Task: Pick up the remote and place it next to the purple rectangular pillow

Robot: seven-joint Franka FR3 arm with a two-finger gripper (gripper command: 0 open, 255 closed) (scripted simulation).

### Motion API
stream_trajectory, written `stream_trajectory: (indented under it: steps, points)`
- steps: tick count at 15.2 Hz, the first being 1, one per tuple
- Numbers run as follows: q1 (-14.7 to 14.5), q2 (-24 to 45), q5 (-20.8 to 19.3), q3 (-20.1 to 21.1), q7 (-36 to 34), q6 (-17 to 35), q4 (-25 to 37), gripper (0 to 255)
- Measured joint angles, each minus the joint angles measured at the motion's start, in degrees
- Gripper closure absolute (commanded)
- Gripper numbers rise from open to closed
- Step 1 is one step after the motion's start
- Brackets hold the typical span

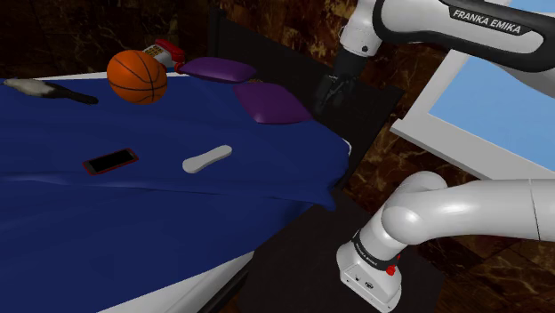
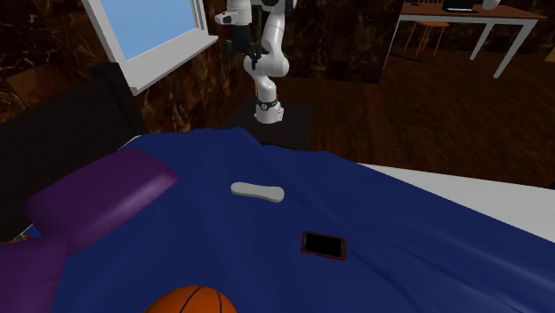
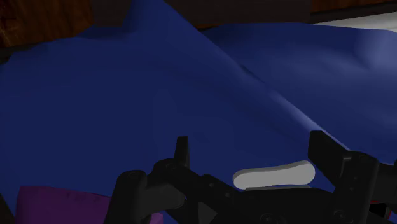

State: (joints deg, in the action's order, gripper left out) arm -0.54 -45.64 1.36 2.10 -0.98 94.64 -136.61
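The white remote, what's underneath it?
The remote lies flat on a dark blue blanket. The blanket covers whatever is beneath it there, so what is below cannot be seen.

Matt cloth bedcover (image 1: 178, 213) (soft creases); remote (image 1: 206, 159) smooth, matt; arm shell (image 1: 462, 218) glossy, smooth.

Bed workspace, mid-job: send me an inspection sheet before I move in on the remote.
Surface: bed under a rumpled blue cover.
Job's things: white remote lying flat on the cover, not held, apart from one purple pillow and a second purple pillow.
Clutter: basketball, red-edged phone, dark long object.
Grippers: gripper in the air beside the pillows, jaws open, empty.
Cables: nothing seen.
Surroundings: window, dark marbled walls, desk.
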Motion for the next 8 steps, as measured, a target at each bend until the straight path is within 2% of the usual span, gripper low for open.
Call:
stream_trajectory:
  steps: [3,8]
  points:
    - [0.32,0.92,1.04,1.65,-3.17,1.75,-0.92,0]
    - [1.73,6.00,4.64,8.03,-15.86,8.88,-3.07,0]
